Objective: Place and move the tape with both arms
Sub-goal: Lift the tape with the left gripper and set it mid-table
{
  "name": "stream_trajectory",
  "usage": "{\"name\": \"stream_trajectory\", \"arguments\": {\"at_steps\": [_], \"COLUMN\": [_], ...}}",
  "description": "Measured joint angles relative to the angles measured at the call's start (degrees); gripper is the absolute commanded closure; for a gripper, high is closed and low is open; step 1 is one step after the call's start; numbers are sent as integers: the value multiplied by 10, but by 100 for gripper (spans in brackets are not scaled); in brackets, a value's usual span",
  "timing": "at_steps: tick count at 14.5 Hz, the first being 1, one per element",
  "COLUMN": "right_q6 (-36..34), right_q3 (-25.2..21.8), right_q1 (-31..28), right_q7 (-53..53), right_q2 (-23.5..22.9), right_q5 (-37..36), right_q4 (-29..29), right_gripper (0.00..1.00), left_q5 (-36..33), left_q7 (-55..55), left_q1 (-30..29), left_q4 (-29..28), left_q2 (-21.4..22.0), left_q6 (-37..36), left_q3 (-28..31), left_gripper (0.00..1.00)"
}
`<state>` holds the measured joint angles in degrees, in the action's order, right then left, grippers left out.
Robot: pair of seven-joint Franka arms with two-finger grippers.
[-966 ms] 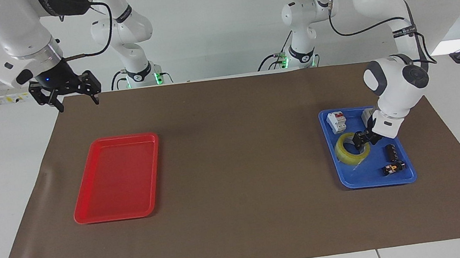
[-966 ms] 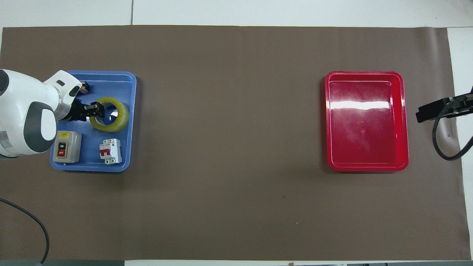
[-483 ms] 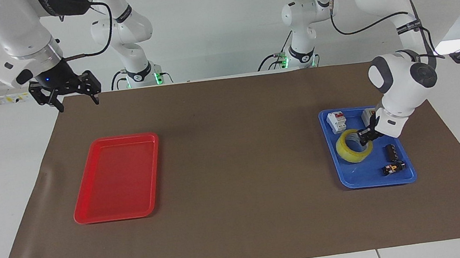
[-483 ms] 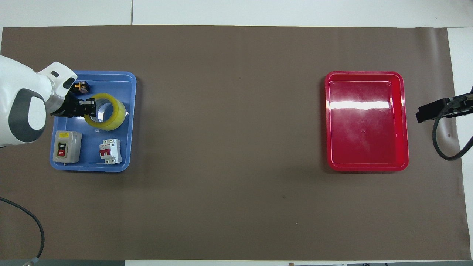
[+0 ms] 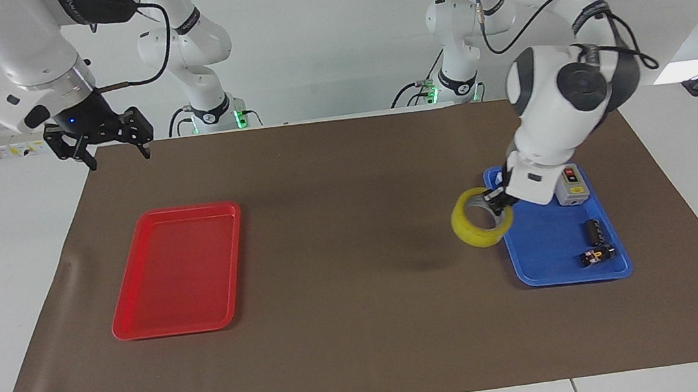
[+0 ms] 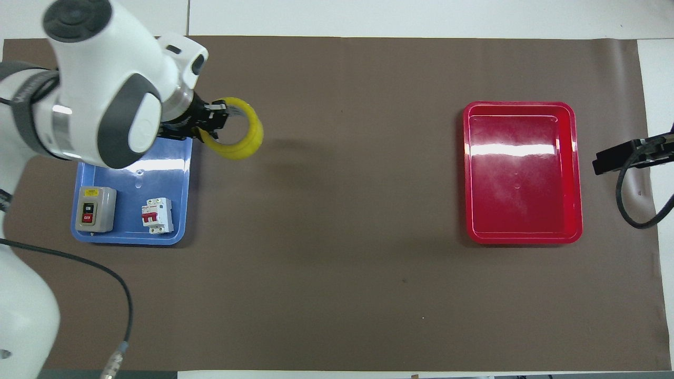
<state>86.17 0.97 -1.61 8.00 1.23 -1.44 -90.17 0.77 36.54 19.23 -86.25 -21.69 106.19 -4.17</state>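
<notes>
From the facing view, my left gripper [image 5: 498,200] pinches the tape [image 5: 481,217] by its rim and holds it in the air over the edge of the blue tray [image 5: 554,268] that faces the middle of the table, above the brown mat [image 5: 364,326]. The tape is a single ring of translucent yellow with a pale grey-white inner core, tilted so its hole shows. My right gripper [image 5: 113,147] waits with its fingers spread above the mat's corner at the right arm's end. I count one red tray [image 5: 177,268], bare inside, and one blue tray holding a grey switch box [image 5: 570,184] and two small dark parts [image 5: 595,243]. From overhead, my left gripper [image 6: 213,121] grips the same yellow ring [image 6: 243,141], which hangs over the mat just beside the blue tray [image 6: 158,164]. One switch box [image 6: 95,209] and one white circuit breaker [image 6: 157,215] lie in that tray; my arm covers its farther part. One red tray [image 6: 522,173] sits well apart, with my right gripper [image 6: 632,155] at the edge.
</notes>
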Motion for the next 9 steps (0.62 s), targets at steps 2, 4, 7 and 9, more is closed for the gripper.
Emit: {"name": "stream_trajectory", "arguments": {"at_steps": [2,4,7,9], "right_q6": [0,0,0,0], "right_q3": [0,0,0,0], "right_q1": [0,0,0,0], "right_q7": [0,0,0,0], "right_q2": [0,0,0,0], "right_q5": [0,0,0,0], "right_q4": [0,0,0,0], "right_gripper": [0,0,0,0], "left_q5": [0,0,0,0], "left_q7": [42,73,107,111], "left_q1": [39,71,100,103], "left_q4": [-15,-26,-69,-84], "left_q2": [-21,-46,-65,-64], "left_q6": [40,55,115,130], "left_q3": [-1,-1,-1,1], "left_gripper": [100,100,89,0]}}
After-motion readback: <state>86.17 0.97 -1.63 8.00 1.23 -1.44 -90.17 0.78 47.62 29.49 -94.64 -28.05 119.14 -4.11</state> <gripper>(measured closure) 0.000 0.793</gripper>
